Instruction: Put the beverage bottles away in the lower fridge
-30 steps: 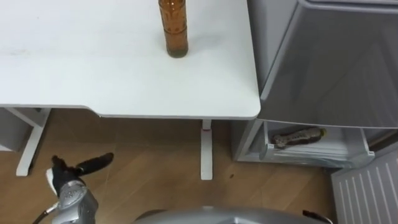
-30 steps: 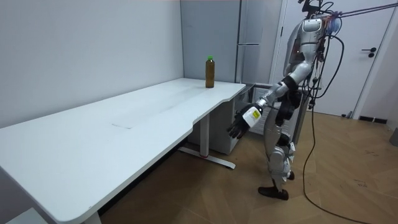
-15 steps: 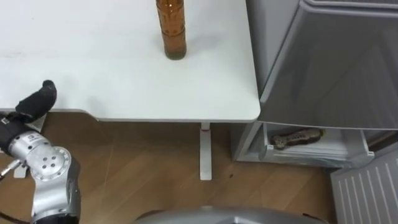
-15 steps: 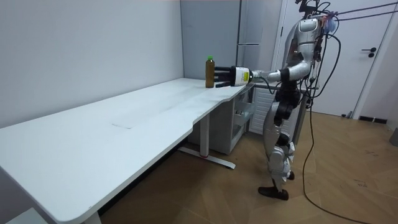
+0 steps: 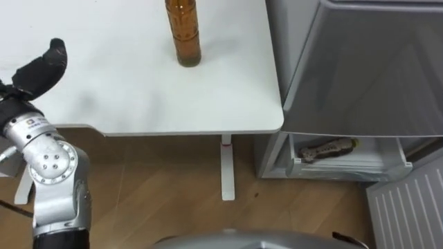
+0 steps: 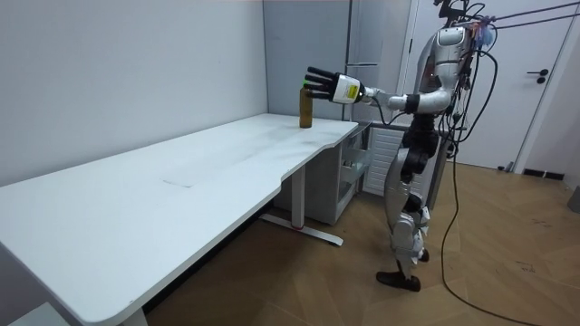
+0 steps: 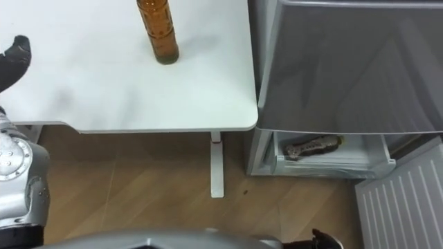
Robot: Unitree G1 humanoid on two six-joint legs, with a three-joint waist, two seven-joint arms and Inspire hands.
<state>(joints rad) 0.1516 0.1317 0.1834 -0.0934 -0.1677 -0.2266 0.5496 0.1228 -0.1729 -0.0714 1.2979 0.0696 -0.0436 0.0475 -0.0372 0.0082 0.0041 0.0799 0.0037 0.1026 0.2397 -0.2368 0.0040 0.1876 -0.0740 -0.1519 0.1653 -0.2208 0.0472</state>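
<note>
One amber bottle (image 5: 183,34) stood upright on the worktop (image 5: 138,90) near its fridge end, untouched, while a second drink (image 5: 331,146) already lay in the open lower fridge compartment (image 5: 377,166). Within the last second the left hand (image 5: 38,66) had swung up from beside the robot's legs to bottle height, fingers (image 6: 315,80) spread straight and empty, near the bottle but apart from it. The grasp looked imminent, not yet made.
</note>
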